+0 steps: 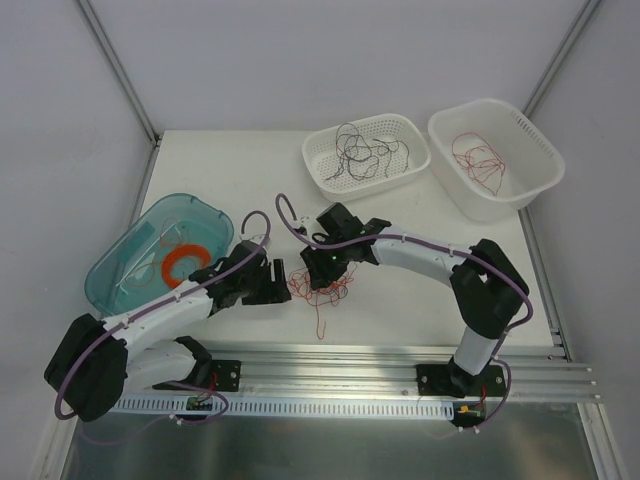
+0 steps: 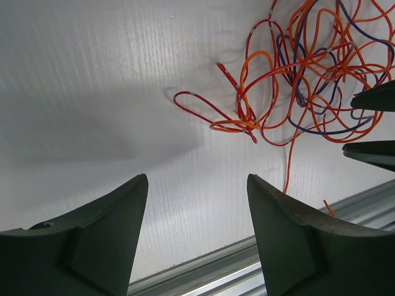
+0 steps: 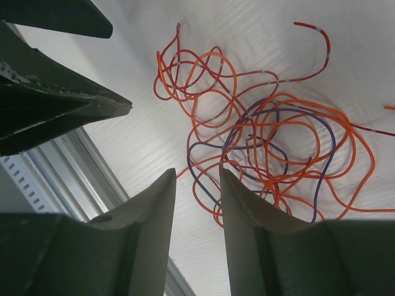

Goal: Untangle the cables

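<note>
My left pincer (image 2: 197, 179) is spread wide with nothing between, low over the bench (image 1: 400, 310), just left of the tangle (image 2: 308, 80) of red and dark cables. Tangle lies mid-bench near the front edge. My right pincer (image 3: 197, 174) is over it with a slim gap; strands cross the gap but look unpinched. Dark cables (image 1: 365, 155) are in the shallow basket (image 1: 318, 160) and red cables (image 1: 480, 165) in the deep basket (image 1: 445, 135), toward the far right corner.

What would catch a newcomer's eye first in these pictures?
Probably the tangle of red and dark cables on the table, between the left gripper and the right gripper. Next, the teal tub at left holding an orange coil, and at the back a shallow basket of dark strands beside a deep basket of red strands.
</note>
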`<state>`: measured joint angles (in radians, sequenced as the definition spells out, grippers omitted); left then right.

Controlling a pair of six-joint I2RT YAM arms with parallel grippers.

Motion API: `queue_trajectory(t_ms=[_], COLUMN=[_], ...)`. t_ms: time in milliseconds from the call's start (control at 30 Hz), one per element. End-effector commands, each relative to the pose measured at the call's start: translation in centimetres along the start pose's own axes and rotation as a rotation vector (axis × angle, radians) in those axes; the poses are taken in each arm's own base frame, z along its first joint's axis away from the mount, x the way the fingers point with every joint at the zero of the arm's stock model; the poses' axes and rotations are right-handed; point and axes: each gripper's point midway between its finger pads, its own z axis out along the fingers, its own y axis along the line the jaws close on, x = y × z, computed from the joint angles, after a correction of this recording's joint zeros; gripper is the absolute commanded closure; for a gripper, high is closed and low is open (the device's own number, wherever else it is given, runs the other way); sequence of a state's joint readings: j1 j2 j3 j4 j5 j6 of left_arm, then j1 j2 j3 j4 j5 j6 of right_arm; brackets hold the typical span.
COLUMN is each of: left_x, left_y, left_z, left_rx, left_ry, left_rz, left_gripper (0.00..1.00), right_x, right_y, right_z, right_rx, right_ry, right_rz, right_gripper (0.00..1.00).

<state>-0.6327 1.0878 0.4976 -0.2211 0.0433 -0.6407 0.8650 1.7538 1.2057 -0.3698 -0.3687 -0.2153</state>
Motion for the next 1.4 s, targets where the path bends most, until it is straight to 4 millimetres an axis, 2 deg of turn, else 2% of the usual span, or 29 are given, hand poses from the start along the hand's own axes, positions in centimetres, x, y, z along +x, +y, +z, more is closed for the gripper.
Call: queue_trajectory(t_ms=[0,167,300,333,467,500,600,800,933,967,1033,1067,1133,1200,1267,1300,1367], left_x=[-2.1,-2.5,-3.0,-2.9,-3.3,-3.4,-3.9,-5.2,-5.0,-5.2,-4.9,-4.9,-4.6,-4.6,-4.4,-4.5,-4.3], left_y=[-1.4,-1.9,-2.1,-2.1,-2.2,-2.2,-2.2,-2.3,-1.4,-1.2,-0.9,-0.8,-0.5,-0.2,0.3,0.4,1.1], left_z=[-0.2,0.2,0.5,0.6,1.1,1.2,1.8,3.2,4.6,4.8,5.4,5.5,5.7,5.8,5.8,5.7,5.5], left_rx=[0.034,0.039,0.037,0.035,0.025,0.022,0.011,-0.017,-0.077,-0.09,-0.108,-0.115,-0.128,-0.137,-0.15,-0.15,-0.164], left_ry=[-0.046,-0.038,-0.045,-0.041,-0.049,-0.05,-0.061,-0.095,-0.077,-0.08,-0.068,-0.066,-0.056,-0.059,-0.06,-0.063,-0.062], left_rz=[-0.023,-0.025,-0.028,-0.028,-0.044,-0.05,-0.076,-0.12,-0.131,-0.132,-0.132,-0.133,-0.13,-0.122,-0.118,-0.114,-0.12], left_gripper=[0.34,0.34,0.34,0.34,0.34,0.34,0.34,0.37,0.47,0.5,0.6,0.64,0.77,0.88,0.95,0.99,1.0], right_x=[-0.6,0.4,0.8,0.8,0.2,-0.2,-1.3,-2.1,-3.1,-3.9,-4.0,-5.0,-5.2,-6.2,-7.0,-7.8,-8.5], right_y=[0.6,0.4,0.3,0.3,0.5,0.8,1.4,2.6,3.6,4.1,4.3,4.9,4.9,5.5,5.3,5.8,5.1], right_z=[0.5,1.1,1.1,1.1,0.5,-0.1,-1.3,-3.3,-5.9,-7.3,-9.0,-10.9,-12.9,-16.4,-19.1,-21.8,-24.9], right_rx=[-0.037,-0.04,-0.036,-0.034,-0.03,-0.032,-0.04,-0.062,-0.057,-0.057,-0.037,-0.031,0.003,0.033,0.062,0.079,0.122], right_ry=[-0.023,0.003,0.011,0.011,-0.015,-0.031,-0.065,-0.098,-0.147,-0.179,-0.191,-0.234,-0.241,-0.304,-0.365,-0.43,-0.502], right_rz=[-0.043,-0.037,-0.035,-0.035,-0.041,-0.047,-0.06,-0.067,-0.091,-0.107,-0.126,-0.149,-0.171,-0.194,-0.197,-0.209,-0.197], right_gripper=[0.63,0.64,0.71,0.73,0.96,0.98,0.99,0.99,0.99,0.99,0.99,0.99,0.99,0.99,0.99,0.99,0.99])
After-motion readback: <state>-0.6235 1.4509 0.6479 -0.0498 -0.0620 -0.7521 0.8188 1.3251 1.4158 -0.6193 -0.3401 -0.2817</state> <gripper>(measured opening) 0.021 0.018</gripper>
